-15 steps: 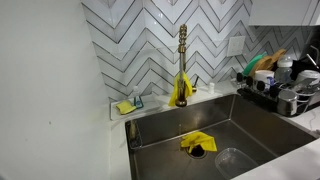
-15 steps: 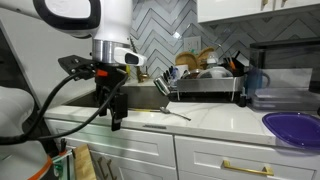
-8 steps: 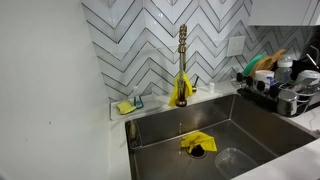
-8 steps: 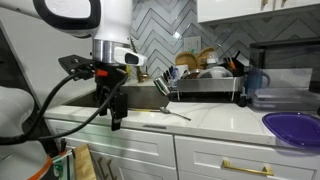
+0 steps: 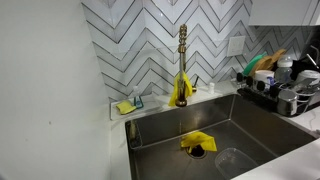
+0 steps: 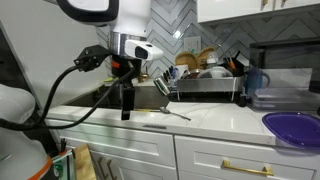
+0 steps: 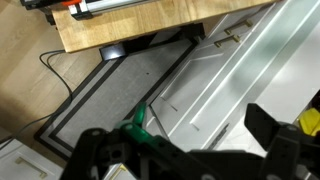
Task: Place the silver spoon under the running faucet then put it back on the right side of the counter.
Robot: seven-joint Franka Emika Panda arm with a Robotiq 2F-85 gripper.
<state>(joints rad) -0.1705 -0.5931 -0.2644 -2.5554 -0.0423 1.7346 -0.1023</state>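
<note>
The silver spoon [image 6: 175,114] lies on the white counter [image 6: 225,121] in front of the sink. My gripper [image 6: 127,108] hangs pointing down over the counter's front edge, left of the spoon and apart from it. In the wrist view its fingers [image 7: 190,150] are spread wide with nothing between them, and the spoon does not show there. The brass-gold faucet [image 5: 182,55] stands behind the steel sink basin [image 5: 250,125], with a yellow cloth [image 5: 182,93] draped at its base. No gripper shows in that exterior view.
A second yellow cloth [image 5: 197,143] lies at the sink drain. A sponge holder [image 5: 127,106] sits on the back rim. A full dish rack [image 6: 205,82] stands right of the sink and also shows in the other view [image 5: 280,85]. A purple plate [image 6: 295,126] sits at the far right.
The arm has swung to the right and slightly up, bringing the gripper nearer the spoon. The spoon has not moved.
</note>
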